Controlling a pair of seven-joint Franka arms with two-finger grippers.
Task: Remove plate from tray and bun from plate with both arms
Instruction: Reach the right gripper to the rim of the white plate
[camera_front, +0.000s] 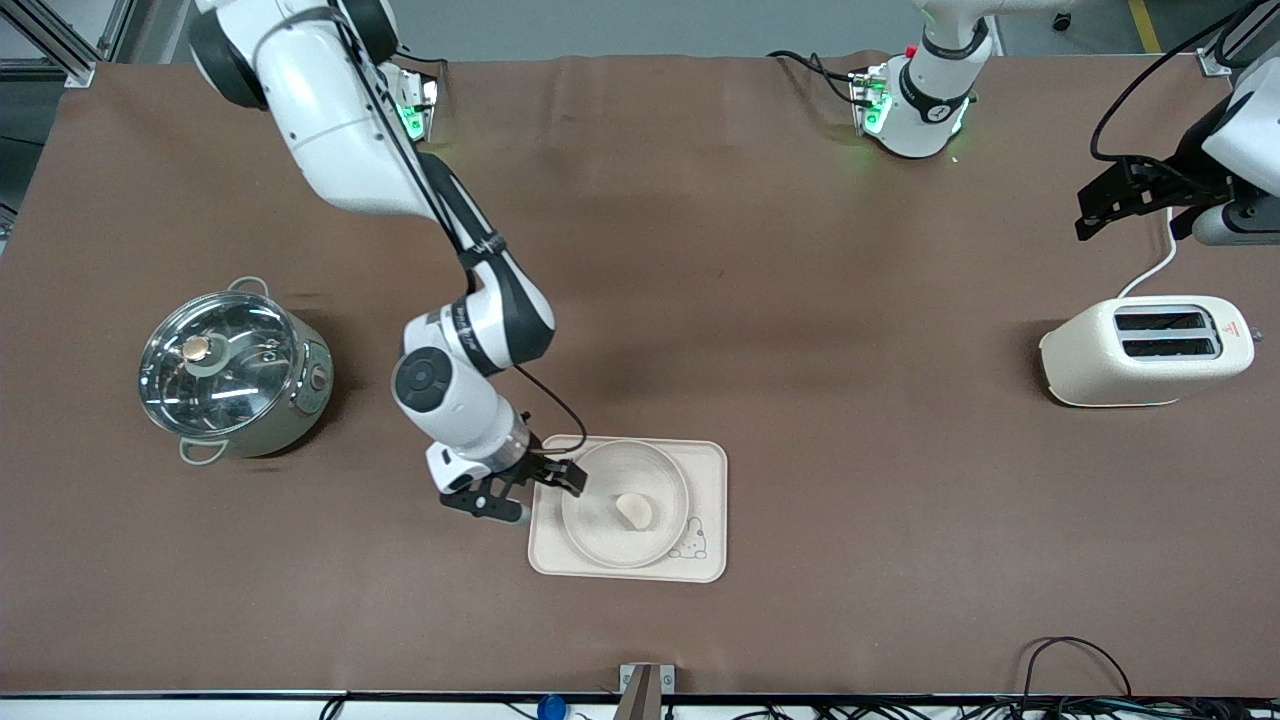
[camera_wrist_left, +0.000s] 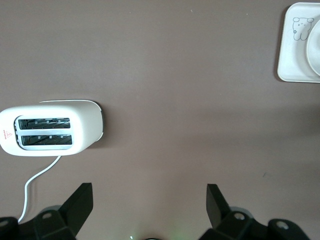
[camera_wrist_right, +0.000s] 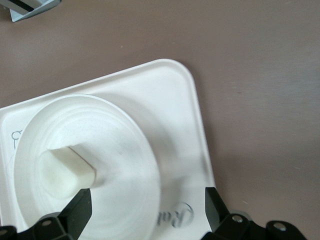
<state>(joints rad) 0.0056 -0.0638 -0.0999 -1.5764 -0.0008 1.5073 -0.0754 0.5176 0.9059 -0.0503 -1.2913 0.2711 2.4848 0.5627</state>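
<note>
The round cream plate (camera_front: 600, 480) sits on a rectangular cream tray (camera_front: 706, 468), near the front camera at mid-table. The small pale bun (camera_front: 634, 511) lies in the plate. My right gripper (camera_front: 538, 496) hovers open over the plate's rim and the tray edge toward the right arm's end. In the right wrist view the plate (camera_wrist_right: 125, 150) and bun (camera_wrist_right: 62, 172) lie just ahead of the right gripper (camera_wrist_right: 148, 196), with nothing between its fingers. My left gripper (camera_front: 1095, 208) waits open in the air over the table at the left arm's end, and the left gripper (camera_wrist_left: 148, 192) is empty.
A cream toaster (camera_front: 1150, 350) with a white cord stands toward the left arm's end, also in the left wrist view as the toaster (camera_wrist_left: 50, 128). A steel pot with a glass lid (camera_front: 235, 375) stands toward the right arm's end. Brown cloth covers the table.
</note>
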